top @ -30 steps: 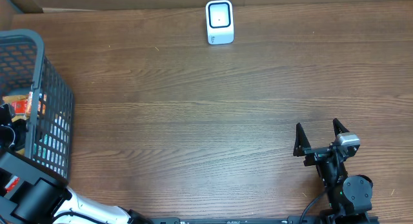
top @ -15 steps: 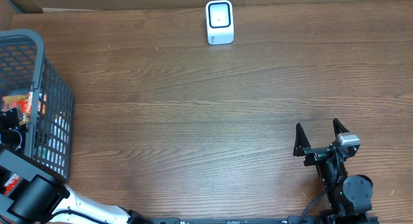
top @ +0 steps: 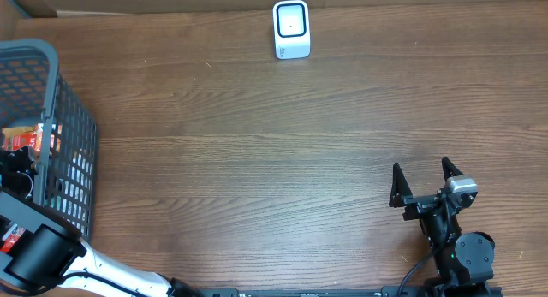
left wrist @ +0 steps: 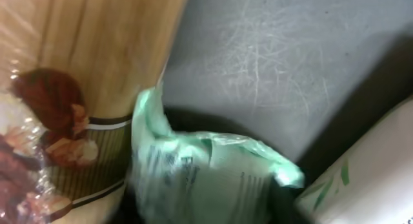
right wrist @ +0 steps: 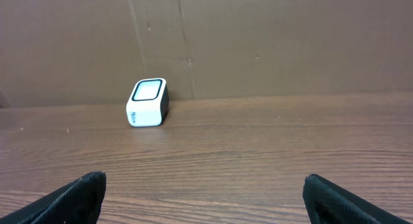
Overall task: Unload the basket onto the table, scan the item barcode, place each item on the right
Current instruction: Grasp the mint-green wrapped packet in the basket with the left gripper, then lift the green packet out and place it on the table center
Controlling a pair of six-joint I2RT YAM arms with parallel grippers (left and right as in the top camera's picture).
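At the far left edge of the overhead view, my left arm (top: 38,254) reaches up from the lower left corner into the dark mesh basket (top: 60,92). My left gripper (top: 14,164) is down inside it, and its fingers are mostly hidden by the basket wall. That hand is nearly closed, but I cannot tell whether it is holding anything.

My left wrist camera is pressed close to the contents. A tan package with a red picture (left wrist: 90,69) fills the left side. A crinkled pale green packet (left wrist: 206,172) sits at bottom centre and a white box with a green mark (left wrist: 368,172) is in the lower right corner. Grey basket floor (left wrist: 271,50) shows above them.

Moving right, the brown wooden table (top: 257,160) spreads across the middle. The white scanner (top: 291,29) stands at top centre, well apart from the basket.

At the lower right, my right gripper (top: 422,181) hovers over the table with its fingers spread wide, holding nothing.
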